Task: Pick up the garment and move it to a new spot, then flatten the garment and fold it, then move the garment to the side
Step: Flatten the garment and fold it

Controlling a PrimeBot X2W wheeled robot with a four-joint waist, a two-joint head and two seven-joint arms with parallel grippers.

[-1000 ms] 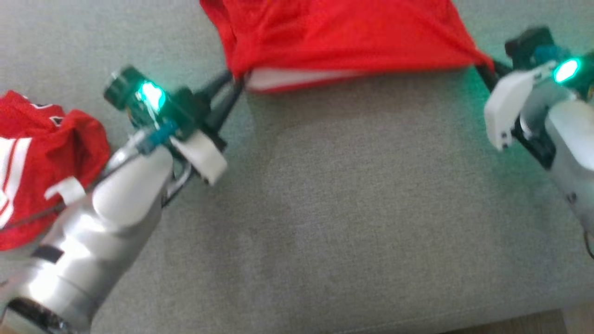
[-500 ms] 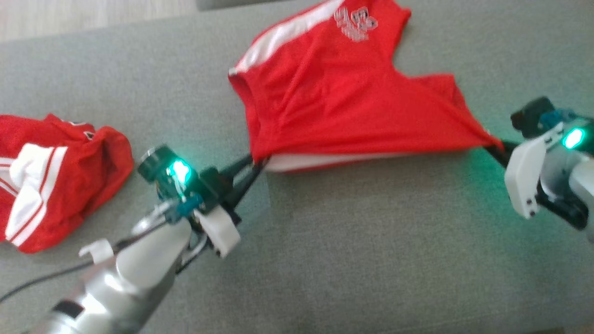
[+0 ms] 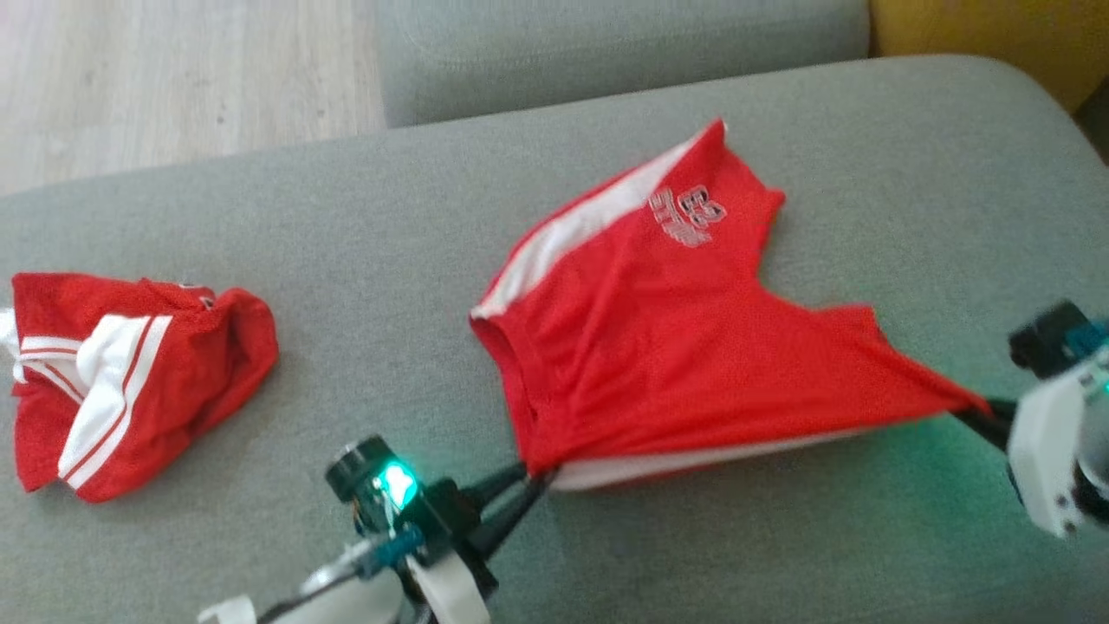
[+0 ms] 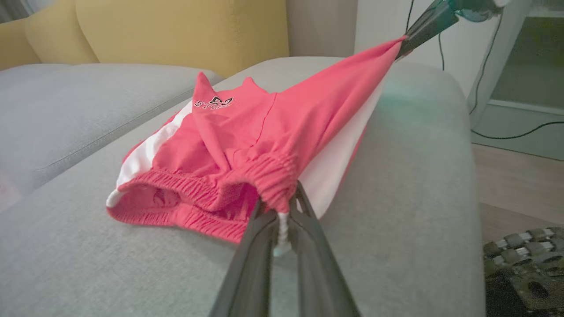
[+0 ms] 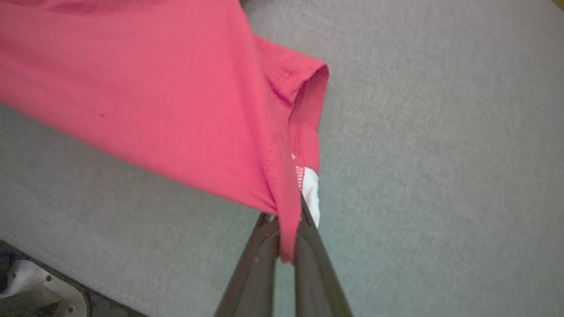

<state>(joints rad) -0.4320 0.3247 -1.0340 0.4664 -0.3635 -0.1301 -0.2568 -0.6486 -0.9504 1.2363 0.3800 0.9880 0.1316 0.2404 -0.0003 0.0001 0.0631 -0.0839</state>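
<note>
The left gripper (image 3: 530, 477) reaches up from the bottom edge, its 2 fingers pinched tight on the waistband of the red shorts (image 3: 684, 355). The right gripper (image 3: 977, 414) comes in from the right side, pinching a leg hem. The shorts stretch between them, their far part lying on the grey sofa (image 3: 346, 251).

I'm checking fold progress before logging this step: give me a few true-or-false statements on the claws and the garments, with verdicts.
1. The left claw is shut on the waistband of the red shorts. True.
2. The right claw is open, clear of the shorts. False: it is shut on a leg hem.
3. A second red garment lies crumpled on the robot's left. True.
4. The shorts are folded in half. False: they are unfolded, stretched between the claws, partly resting on the grey cushion.
</note>
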